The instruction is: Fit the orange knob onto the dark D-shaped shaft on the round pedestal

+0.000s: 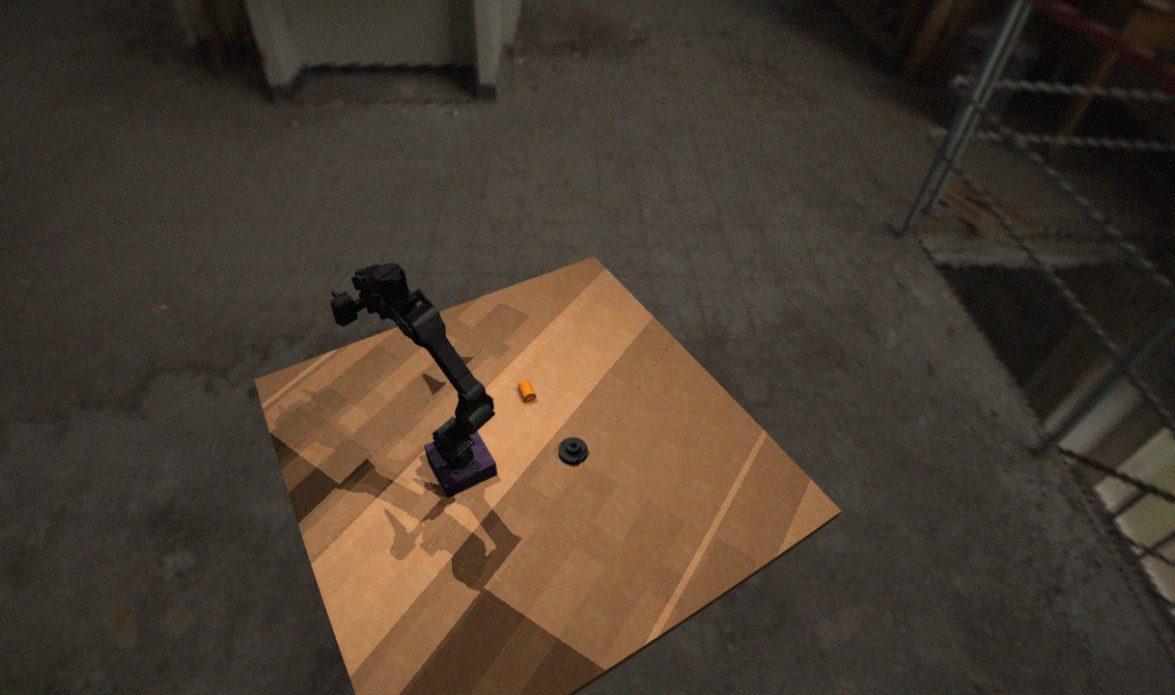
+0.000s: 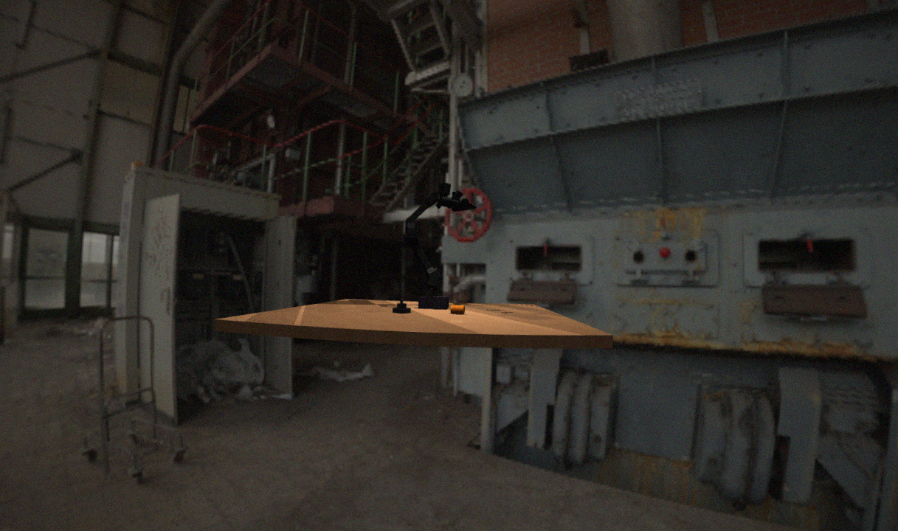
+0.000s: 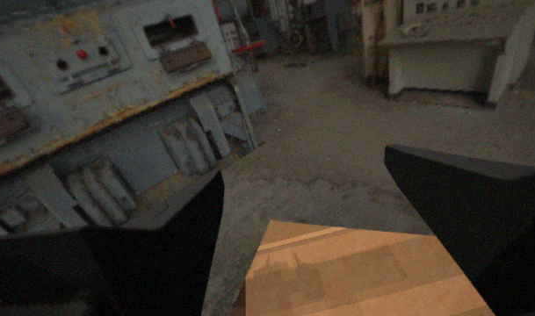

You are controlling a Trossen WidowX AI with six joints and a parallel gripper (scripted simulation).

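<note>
While the black arm (image 1: 446,358) (image 2: 418,240) is held raised above its purple base block (image 1: 483,477) (image 2: 432,303), the 2 fingers of the claw (image 1: 349,297) (image 2: 470,204) (image 3: 304,160) are spread wide apart, with nothing gripped between them. In the wrist view, the 2 dark fingers are seen at opposite sides, and a corner of the wooden bench (image 1: 703,484) (image 2: 398,335) (image 3: 337,272) is framed between them, with the grey floor (image 1: 746,173) (image 2: 306,462) (image 3: 311,132) beyond. The orange knob (image 1: 527,390) (image 2: 457,309) is laid on its side on the bench, well apart from the claw. The round pedestal (image 1: 573,458) (image 2: 401,310) is set upright on the bench, near the knob but not touched by it, and its dark shaft (image 1: 573,446) (image 2: 401,304) is left uncovered. The flat side of the shaft cannot be made out. Neither the knob nor the pedestal is shown in the wrist view. Shadows of the arm are cast across the bench beside the base block, and the bench is crossed by bands of lighter and darker brown.
</note>
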